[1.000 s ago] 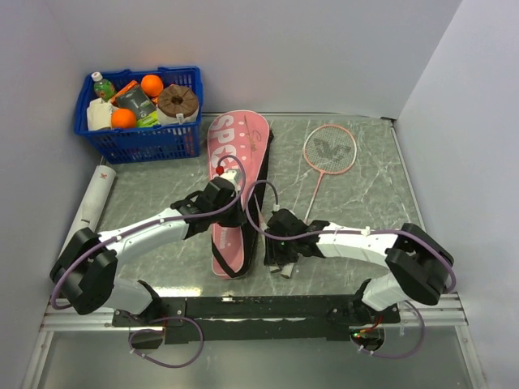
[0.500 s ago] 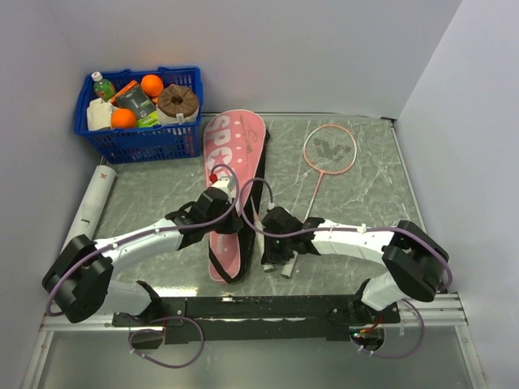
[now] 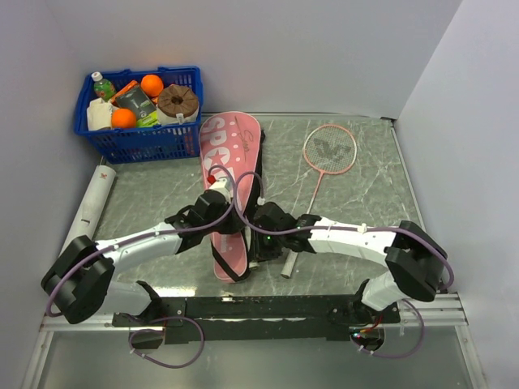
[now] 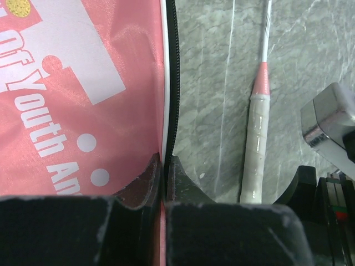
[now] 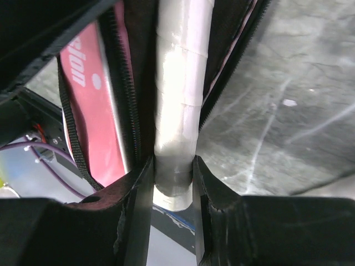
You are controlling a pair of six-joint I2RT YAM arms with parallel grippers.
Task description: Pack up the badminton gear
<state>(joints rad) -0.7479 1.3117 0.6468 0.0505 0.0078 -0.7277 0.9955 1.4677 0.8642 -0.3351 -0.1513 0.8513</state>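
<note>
The pink "SPORT" case [image 3: 229, 150] lies lengthwise in mid-table. My left gripper [image 3: 220, 217] is shut on its black zipper edge [image 4: 171, 83], pinched between the jaws of my left gripper [image 4: 165, 163]. My right gripper [image 5: 173, 166] is shut on a racket's white wrapped handle [image 5: 180, 83], which lies between the case's parted zipper edges; in the top view the right gripper [image 3: 261, 239] sits right beside the case. A second racket [image 3: 330, 150] with a pink-rimmed head lies on the table to the right, its handle [image 4: 257, 149] close by. The long white tube [image 3: 93, 203] lies at the left wall. No shuttlecocks show.
A blue basket [image 3: 138, 113] of oranges, a bottle and other items stands at the back left. Walls close the table [image 3: 365, 203] on the left, back and right. The black base rail [image 3: 259, 308] runs along the near edge.
The left gripper has stayed shut on the case's edge, barely moving. The right gripper has moved left up against the case and has shut on the racket handle.
</note>
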